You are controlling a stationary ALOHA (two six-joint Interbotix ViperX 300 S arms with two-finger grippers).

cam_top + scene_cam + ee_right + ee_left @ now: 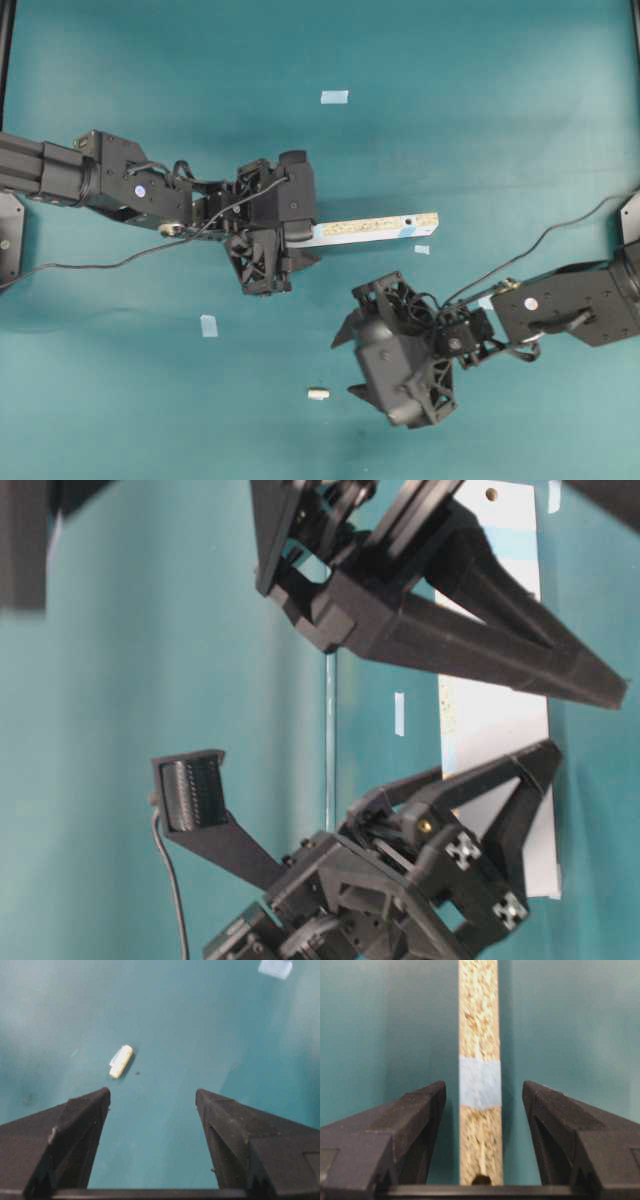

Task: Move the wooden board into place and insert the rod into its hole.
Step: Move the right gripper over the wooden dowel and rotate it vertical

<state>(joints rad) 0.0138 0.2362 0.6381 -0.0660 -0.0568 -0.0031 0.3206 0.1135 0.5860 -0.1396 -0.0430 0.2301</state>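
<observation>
**Rod lies ahead and left of the right fingers**

The rod [121,1061] is seen in the right wrist view on the bare tabletop [165,1020], ahead of the right gripper [152,1102] and toward its left finger [82,1115], well short of the gap. Its long axis is tilted, running from lower left to upper right of that frame. The fingers are spread wide and nothing is held.

In the overhead view the rod [317,394] is found at the lower middle, just left of the right gripper [362,365], which is plainly the nearer one.

The board [375,229] is laid lengthwise across the middle, hole [408,221] at its right end. It is straddled by the left gripper [484,1097], whose fingers are parted and clear of both board edges, so no grip is judged.
</observation>
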